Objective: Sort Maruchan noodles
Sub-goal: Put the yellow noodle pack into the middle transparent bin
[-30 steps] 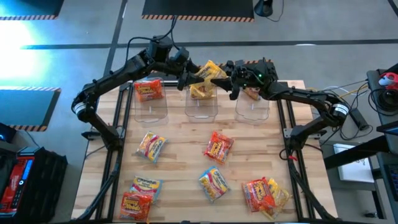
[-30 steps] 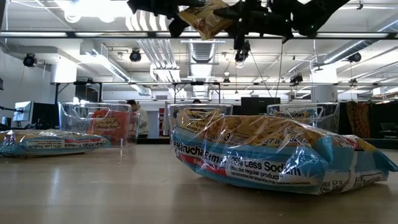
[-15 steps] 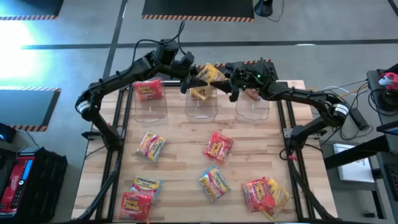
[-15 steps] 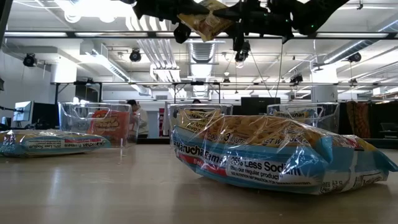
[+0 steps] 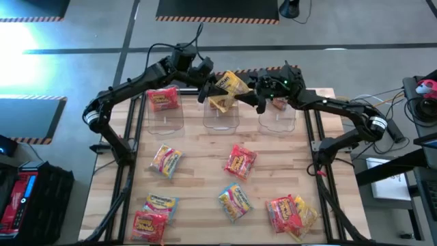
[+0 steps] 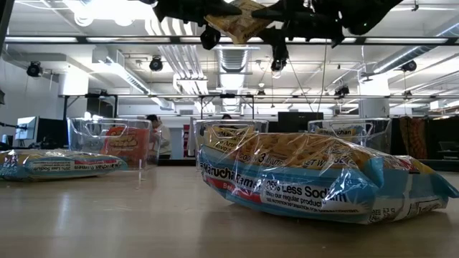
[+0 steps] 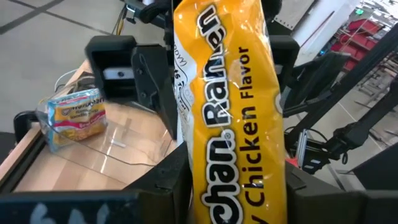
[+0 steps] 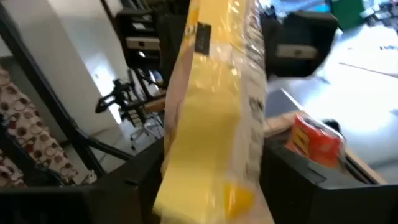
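Table (image 5: 205, 154): my light wooden worktop, with three clear bins in a row along its far edge and loose noodle packets scattered over the near half.
My left arm: it reaches in from the left, and my left gripper (image 5: 207, 84) sits high above the middle bin (image 5: 220, 116).
My right arm: it reaches in from the right, and my right gripper (image 5: 254, 91) is level with the left one, facing it across the same bin.
Left bin (image 5: 166, 115): one red packet (image 5: 162, 100) lies in it.
Right bin (image 5: 276, 115): one packet (image 5: 279, 103) lies in it, mostly covered by my right arm.
Held packet (image 7: 227, 118): a yellow chicken ramen packet, hanging in the air between my two grippers, directly over the middle bin.
Left gripper's hold: my fingers are pressed in on the yellow packet's end, pinching it; the left wrist view shows it standing straight out between them.
Right gripper's hold: my fingers (image 8: 292, 180) stand spread to either side of the packet's other end; I cannot tell whether they touch it.
Loose packets: a pink-yellow one (image 5: 166, 160), a red one (image 5: 240, 161), a blue-edged one (image 5: 235, 202), a pair at the near left (image 5: 153, 213) and a heap at the near right (image 5: 291, 214), all well apart from my grippers.
Hard to see: in the low view both grippers are cut off at the upper edge, and the blue-edged packet blocks much of the middle bin.
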Tool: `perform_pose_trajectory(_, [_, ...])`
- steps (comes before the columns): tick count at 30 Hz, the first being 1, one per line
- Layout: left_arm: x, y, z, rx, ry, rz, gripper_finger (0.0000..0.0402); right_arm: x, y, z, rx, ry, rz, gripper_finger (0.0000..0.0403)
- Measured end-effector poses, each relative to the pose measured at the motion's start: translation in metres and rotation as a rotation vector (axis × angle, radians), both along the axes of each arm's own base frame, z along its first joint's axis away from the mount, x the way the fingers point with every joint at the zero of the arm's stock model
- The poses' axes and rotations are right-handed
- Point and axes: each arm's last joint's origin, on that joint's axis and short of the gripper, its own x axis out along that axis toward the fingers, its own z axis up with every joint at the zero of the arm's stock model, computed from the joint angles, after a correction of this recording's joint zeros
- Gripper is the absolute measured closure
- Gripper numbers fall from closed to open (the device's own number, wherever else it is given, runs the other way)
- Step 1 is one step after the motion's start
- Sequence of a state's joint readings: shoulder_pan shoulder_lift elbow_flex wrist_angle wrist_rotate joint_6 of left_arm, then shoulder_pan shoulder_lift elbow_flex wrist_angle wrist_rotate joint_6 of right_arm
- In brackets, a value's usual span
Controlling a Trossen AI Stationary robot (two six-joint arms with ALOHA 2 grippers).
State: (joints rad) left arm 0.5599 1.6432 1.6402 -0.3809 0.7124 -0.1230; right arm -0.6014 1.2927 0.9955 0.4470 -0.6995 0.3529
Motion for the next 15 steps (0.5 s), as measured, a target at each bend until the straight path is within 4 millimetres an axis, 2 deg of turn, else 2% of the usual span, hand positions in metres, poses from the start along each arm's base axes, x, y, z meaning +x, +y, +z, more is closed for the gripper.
perform_pose_trajectory(8, [-0.003, 0.001, -0.005, 0.015, 0.041, -0.007, 0.0288, -0.037, 0.006, 0.006, 0.101, 0.175, -0.076, 0.0167])
perform_pose_trajectory(15, [-0.006, 0.003, -0.027, 0.109, 0.224, 0.029, 0.0288, -0.059, 0.019, 0.008, 0.168, 0.291, -0.124, 0.0173])
